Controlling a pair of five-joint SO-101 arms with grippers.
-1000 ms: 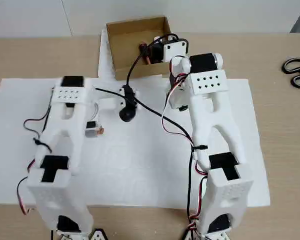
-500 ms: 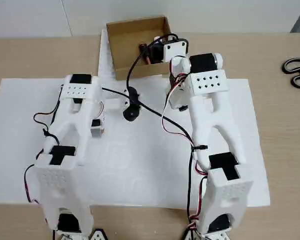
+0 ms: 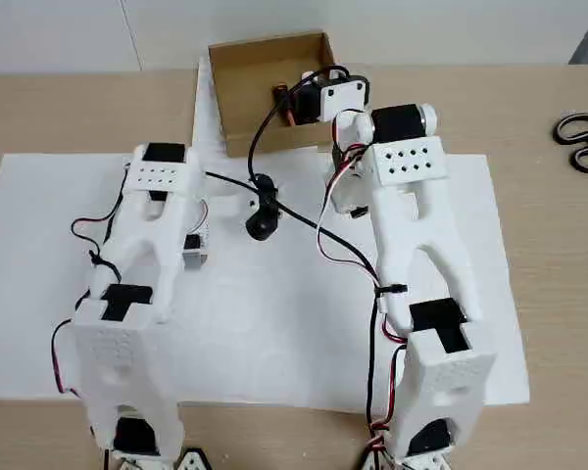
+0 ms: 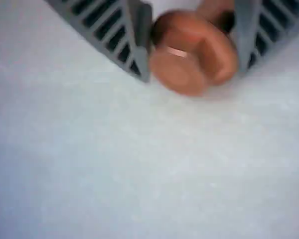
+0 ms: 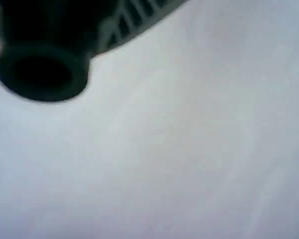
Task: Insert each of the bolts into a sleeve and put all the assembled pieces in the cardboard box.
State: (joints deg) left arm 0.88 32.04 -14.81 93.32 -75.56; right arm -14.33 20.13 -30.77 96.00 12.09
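Your left arm has swung right across the sheet [image 3: 274,333] toward the right arm, which has not moved. The left gripper [image 4: 193,69] is clamped on the bolt [image 4: 187,55], low over the sheet. The hex head juts out in front of the ribbed jaws and the shank runs back between them. You probably still need to turn the bolt before it can enter anything.

The right gripper [image 3: 288,104] sits at the near right corner of the box [image 3: 265,41]. It seems to be gripping the sleeve [image 5: 42,74], which lies against a ribbed jaw with its open bore facing out. That is likely so the bolt has a mouth to meet.

There is bare sheet between the two arms for the mating move. Watch the cables [image 3: 294,211] draped across that gap, since they lie right in the left arm's path. The box's near wall stands close to the right gripper. The scissors [image 3: 580,137] lie well apart at the right edge of the table [image 3: 559,245].
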